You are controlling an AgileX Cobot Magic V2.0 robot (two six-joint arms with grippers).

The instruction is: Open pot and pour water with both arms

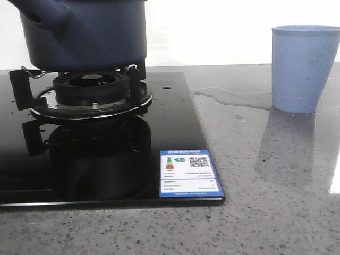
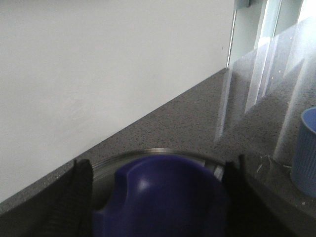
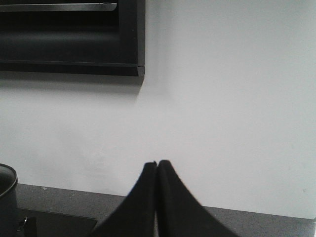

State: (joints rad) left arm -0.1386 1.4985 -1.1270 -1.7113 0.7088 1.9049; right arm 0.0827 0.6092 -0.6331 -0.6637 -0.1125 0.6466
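The dark navy-blue pot [image 1: 87, 32] stands on the gas burner [image 1: 90, 90] at the back left, its stubby handle [image 1: 45, 18] pointing left; its top is cut off by the frame. In the left wrist view my left gripper [image 2: 158, 197] straddles the pot's blue handle [image 2: 163, 192], one black finger [image 2: 79, 197] against each side; the pot's metal rim [image 2: 158, 150] shows behind it. My right gripper [image 3: 157, 163] is shut and empty, held up facing the white wall, with the pot's edge [image 3: 6, 197] off to one side. No arm shows in the front view.
A ribbed light-blue cup [image 1: 303, 69] stands at the back right on the grey stone counter [image 1: 265, 223], also in the left wrist view [image 2: 305, 148]. A water puddle [image 1: 228, 98] lies beside it. The black glass hob [image 1: 106, 170] carries a blue label [image 1: 189, 173]. A black hood [image 3: 69, 34] hangs on the wall.
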